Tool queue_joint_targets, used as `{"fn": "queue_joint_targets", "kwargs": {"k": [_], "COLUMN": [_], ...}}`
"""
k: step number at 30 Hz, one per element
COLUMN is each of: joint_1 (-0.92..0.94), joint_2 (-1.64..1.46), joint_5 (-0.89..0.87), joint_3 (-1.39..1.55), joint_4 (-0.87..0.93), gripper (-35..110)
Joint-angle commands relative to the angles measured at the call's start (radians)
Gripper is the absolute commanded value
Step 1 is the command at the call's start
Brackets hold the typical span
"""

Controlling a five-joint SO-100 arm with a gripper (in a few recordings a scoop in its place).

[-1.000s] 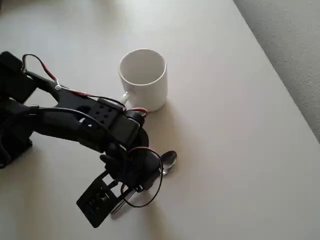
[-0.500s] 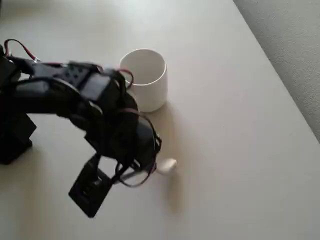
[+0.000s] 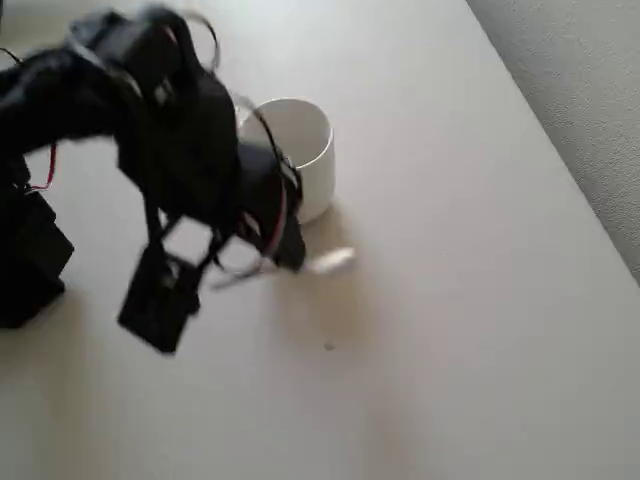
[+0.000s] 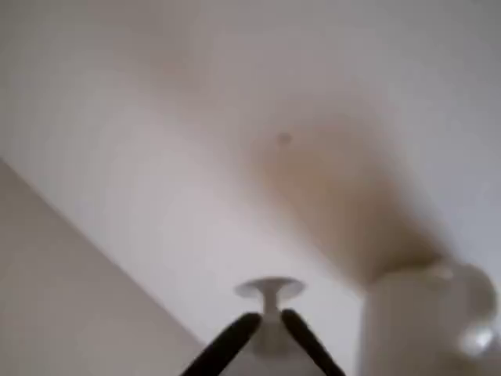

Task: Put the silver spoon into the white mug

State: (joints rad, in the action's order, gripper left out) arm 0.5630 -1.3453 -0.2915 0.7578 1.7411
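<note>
1. The gripper [image 4: 267,323] pinches the spoon [image 4: 270,293] by its handle; the bowl sticks out past the fingertips.
2. Overhead, the spoon [image 3: 330,262] hangs just beside the mug [image 3: 296,150], above the table [image 3: 450,300].
3. The blurred arm hides the mug's handle and left side.

- Your gripper [image 4: 268,323] is up off the table, black fingers [image 4: 235,338] pinched close together.
- Your arm [image 3: 170,150] reaches in from the overhead view's left, blurred.
</note>
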Motion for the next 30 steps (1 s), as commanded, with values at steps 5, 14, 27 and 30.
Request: {"fn": "queue_joint_targets", "kwargs": {"k": [5, 14, 27, 30], "joint_1": [-0.118, -0.233, -0.351, -0.367], "joint_2": [-0.221, -0.31, -0.291, -0.273], "joint_5": [0.015, 0.037, 0.058, 0.08], "joint_3": [-0.074, -0.006, 0.236, 0.285], "joint_4": [0.092, 0.104, 0.051, 0.021], "gripper": [-2, -2, -2, -1]}}
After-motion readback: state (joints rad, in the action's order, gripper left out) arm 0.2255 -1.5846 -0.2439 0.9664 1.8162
